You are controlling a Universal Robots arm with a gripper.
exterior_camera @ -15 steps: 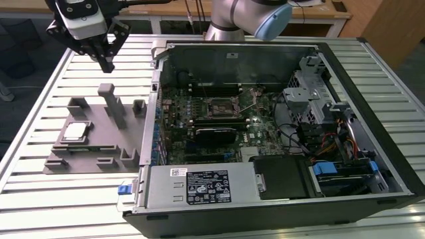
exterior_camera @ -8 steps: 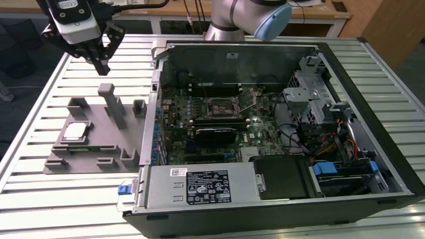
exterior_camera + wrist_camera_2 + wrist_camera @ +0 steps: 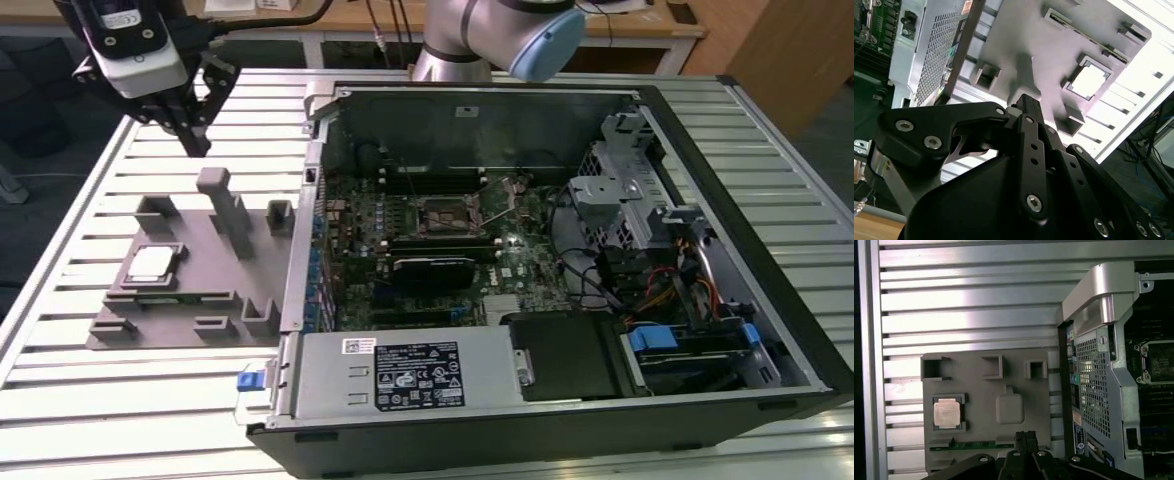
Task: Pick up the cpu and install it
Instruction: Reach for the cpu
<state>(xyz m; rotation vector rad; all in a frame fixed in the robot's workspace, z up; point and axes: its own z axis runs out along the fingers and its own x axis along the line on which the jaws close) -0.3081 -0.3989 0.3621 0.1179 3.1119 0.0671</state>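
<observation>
- Fingers (image 3: 1025, 437) are together and hold nothing.
- The cpu (image 3: 947, 413) is seated in a fixture (image 3: 979, 410) recess, well apart from the fingers and untouched.

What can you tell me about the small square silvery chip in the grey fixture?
The small flat square cpu has a silvery-grey metal top plate and thin pale rim. It lies flat in a square recess of the grey plastic fixture, plate up. The black gripper hangs clear of it.
</observation>
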